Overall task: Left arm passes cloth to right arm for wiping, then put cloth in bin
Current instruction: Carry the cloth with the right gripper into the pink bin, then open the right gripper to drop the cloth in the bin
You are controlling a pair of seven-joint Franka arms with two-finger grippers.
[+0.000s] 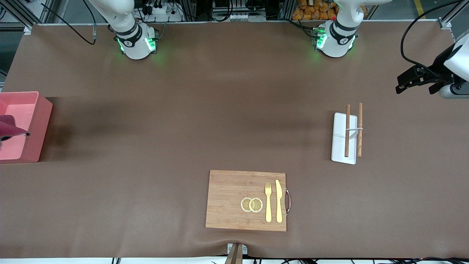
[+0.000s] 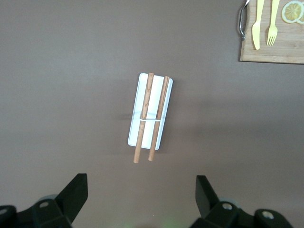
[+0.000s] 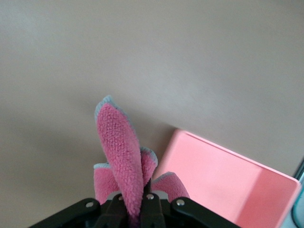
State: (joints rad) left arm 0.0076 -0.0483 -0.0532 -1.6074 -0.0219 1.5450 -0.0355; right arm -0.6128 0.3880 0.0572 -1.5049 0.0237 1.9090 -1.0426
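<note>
The right gripper is clamped on the cloth, whose raspberry-red folds stick out from between its 2 fingers. In the front view only a dark red corner of the cloth shows at the picture's edge, hanging over the bin. The right gripper itself is out of sight in that view.

The bin is a salmon-pink box with straight walls that sits at the right arm's end of the table, touching that short edge as far as can be seen, about midway between the long edge by the robots' bases and the long edge by the front camera. In the right wrist view the bin lies below and just beside the hanging cloth.

The left gripper waits in the air over the left arm's end of the table, near that short edge, with its 2 fingers spread wide apart and nothing between them. Below it in the left wrist view lies a white tray with 2 brown chopsticks laid along it.

A wooden cutting board rests near the middle of the long edge by the front camera. On it are 2 lemon slices, a yellow fork and a yellow knife.
</note>
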